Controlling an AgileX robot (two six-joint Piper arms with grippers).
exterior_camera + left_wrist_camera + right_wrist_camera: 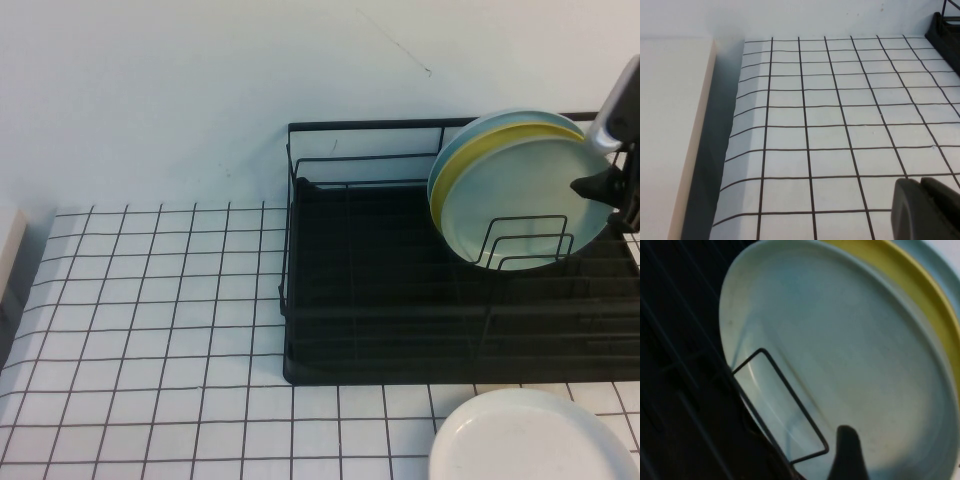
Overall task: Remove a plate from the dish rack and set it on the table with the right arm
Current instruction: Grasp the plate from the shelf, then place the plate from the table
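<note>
White plate point(535, 438) nearest, right gripper point(612, 190) at mint plate point(525, 205), left gripper point(925, 210) over table point(840, 110)

Our right arm point(622, 100), a light grey-white link, comes in from the right edge of the high view and ends in our black right gripper point(612, 196), which sits at the right edge of that view. From the right wrist view one dark fingertip point(847, 452) shows, and we take the jaws to stand apart. Our left gripper point(927, 210), dark and rounded, shows only as a corner in the left wrist view, low over the surface.
</note>
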